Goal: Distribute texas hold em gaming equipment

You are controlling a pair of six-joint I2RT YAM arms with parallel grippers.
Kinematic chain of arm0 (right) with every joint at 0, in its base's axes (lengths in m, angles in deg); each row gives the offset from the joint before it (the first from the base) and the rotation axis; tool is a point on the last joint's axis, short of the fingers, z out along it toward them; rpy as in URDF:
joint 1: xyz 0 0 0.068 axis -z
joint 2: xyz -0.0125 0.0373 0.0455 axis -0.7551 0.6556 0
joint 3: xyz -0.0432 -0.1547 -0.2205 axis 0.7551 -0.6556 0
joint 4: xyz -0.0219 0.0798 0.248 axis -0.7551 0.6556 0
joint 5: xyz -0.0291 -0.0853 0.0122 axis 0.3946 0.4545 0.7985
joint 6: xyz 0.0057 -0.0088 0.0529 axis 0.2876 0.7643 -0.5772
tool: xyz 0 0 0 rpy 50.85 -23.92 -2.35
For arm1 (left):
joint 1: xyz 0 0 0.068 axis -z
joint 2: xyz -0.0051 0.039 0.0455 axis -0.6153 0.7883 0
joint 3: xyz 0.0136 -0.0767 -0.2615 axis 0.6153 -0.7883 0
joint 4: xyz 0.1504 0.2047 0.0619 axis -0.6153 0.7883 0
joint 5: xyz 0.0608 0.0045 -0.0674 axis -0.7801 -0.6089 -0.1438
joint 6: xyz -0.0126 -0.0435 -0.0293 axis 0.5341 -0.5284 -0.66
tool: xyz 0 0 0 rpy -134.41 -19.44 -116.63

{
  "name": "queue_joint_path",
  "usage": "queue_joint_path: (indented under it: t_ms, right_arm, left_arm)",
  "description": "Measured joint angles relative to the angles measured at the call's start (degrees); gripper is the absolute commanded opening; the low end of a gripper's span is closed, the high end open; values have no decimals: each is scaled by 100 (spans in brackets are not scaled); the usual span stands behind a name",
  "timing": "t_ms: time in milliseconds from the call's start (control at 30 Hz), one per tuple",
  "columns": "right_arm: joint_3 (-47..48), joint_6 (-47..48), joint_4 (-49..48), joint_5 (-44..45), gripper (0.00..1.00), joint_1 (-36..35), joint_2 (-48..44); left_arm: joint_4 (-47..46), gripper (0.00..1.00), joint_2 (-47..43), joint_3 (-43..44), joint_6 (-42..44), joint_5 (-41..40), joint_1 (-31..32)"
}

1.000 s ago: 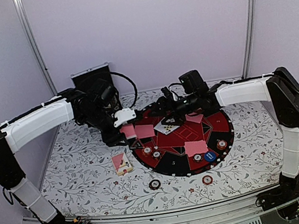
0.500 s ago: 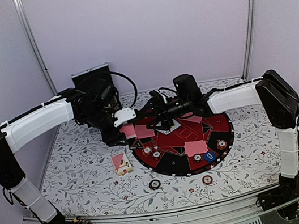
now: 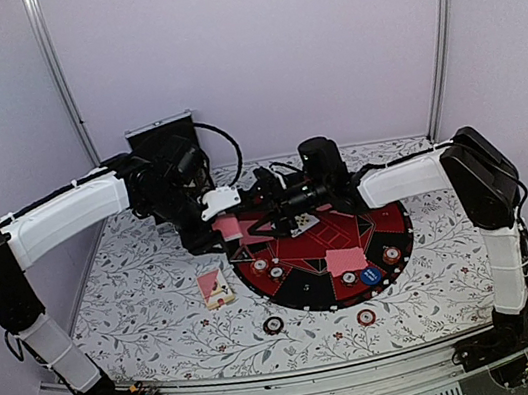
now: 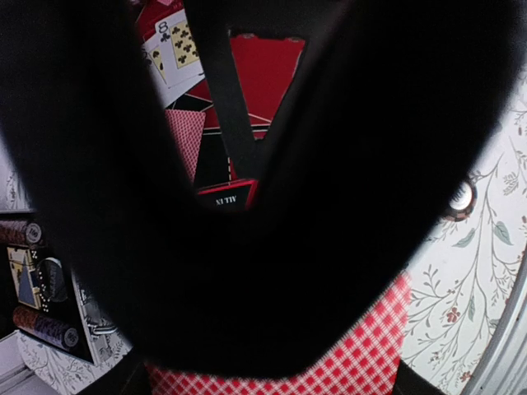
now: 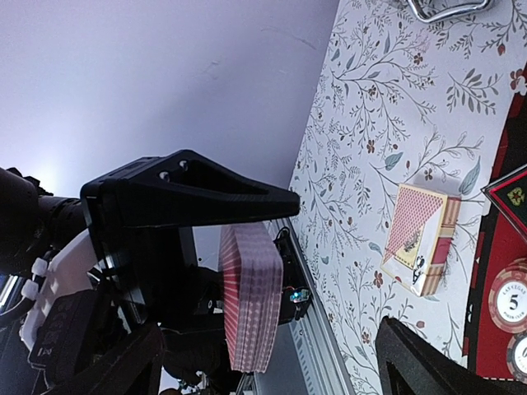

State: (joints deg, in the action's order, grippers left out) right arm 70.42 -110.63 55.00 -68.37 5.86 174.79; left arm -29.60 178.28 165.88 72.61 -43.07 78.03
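Deck (image 3: 227, 228) held on edge over mat's (image 3: 390, 222) left rim.
Left end effector (image 3: 220, 227) clamps it, stacked edge facing the right end effector (image 3: 266, 219), spread wide just beside.

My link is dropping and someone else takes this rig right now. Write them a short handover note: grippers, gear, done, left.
Left gripper: shut on the deck of cards, over the left edge of the round mat.
Right gripper: open, up against the deck, holding nothing.
Gear: card box on the table left of the mat; pink-backed card, striped chip and blue button on the mat; loose chip in front of it.
Done: some cards and chips laid out.
Left: probably dealing from the deck.
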Motion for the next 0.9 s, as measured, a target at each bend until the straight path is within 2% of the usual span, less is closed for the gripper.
queue_joint_path:
  t_ms: [667,900]
  right_arm:
    - [1182,-831,-765,-184,88,-426,1228]
    - [1311,-1027,-920,-229,82,-498,1449]
  left_arm:
    - [4,0,0,120,2,118,-2]
    - [7,0,0,122,2,157,-2]
